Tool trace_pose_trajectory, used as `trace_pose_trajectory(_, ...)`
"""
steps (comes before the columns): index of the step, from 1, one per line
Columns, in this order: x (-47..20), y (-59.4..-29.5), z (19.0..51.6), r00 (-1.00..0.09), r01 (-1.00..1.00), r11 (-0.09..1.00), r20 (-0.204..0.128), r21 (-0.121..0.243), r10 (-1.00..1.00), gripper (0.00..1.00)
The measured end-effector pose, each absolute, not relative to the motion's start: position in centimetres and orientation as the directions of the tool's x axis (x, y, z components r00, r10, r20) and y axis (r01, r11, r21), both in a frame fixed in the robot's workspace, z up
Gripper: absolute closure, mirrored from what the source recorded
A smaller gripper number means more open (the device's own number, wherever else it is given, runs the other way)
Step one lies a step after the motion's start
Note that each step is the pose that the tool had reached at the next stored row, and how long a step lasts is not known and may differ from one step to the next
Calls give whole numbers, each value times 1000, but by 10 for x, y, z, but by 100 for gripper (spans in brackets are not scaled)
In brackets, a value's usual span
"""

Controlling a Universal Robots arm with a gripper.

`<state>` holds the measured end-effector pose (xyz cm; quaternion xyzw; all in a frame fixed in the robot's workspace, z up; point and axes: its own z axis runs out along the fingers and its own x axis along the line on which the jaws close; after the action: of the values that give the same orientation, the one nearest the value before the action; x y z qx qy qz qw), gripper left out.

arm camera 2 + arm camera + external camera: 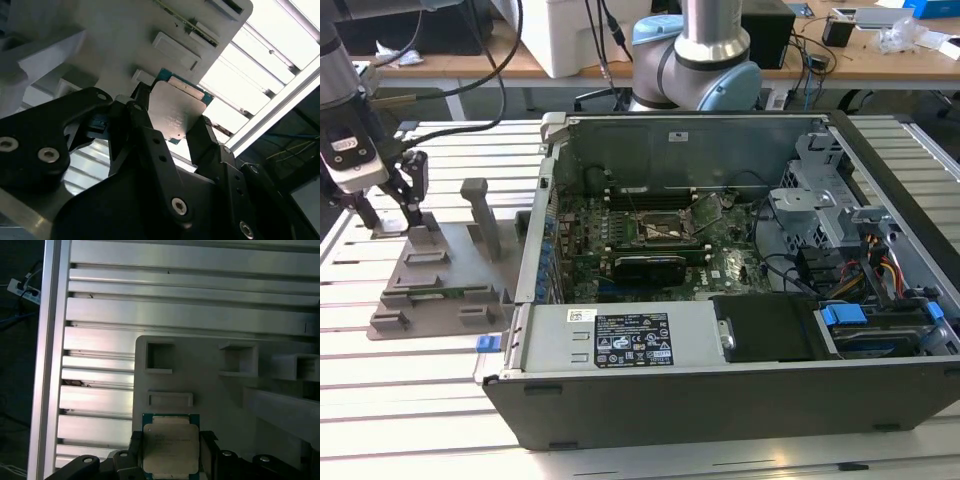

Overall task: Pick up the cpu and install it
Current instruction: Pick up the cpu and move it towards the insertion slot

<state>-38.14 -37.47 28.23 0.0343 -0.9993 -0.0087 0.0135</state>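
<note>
- The arm (338, 70) is hanging over the exterior view's left side, well apart from the open computer case (720, 400). Its wrist is aiming the gripper (388, 205) downward at the far left corner of the grey fixture tray (435, 272).
- The two black fingers (135, 447) are bearing against opposite edges of the cpu (170, 447), so the gripper is clamping the chip between them.
- The cpu is lying flat with its silvery top facing up at the wrist and its green rim showing along the far edge, just beside a raised rectangular block of the tray.
- In the second wrist view the cpu (175, 112) is sitting between the fingertips (142, 107), at the edge of the pale tray. Whether it is resting on the tray or hanging just clear of it cannot be told.
- The motherboard socket (665, 228) is lying inside the case, to the right of the gripper and well apart from it.
</note>
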Motion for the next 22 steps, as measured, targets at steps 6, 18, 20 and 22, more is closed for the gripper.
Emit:
trace_pose_trajectory(6, -381, -375, 295, -997, -68, 997, 26, 18, -69, 46)
trace_pose_trajectory(18, -381, -375, 317, -997, -68, 997, 26, 18, -69, 46)
trace_pose_trajectory(20, -381, -375, 324, -997, -68, 997, 26, 18, -69, 46)
trace_pose_trajectory(22, -381, -375, 328, -997, -68, 997, 26, 18, -69, 46)
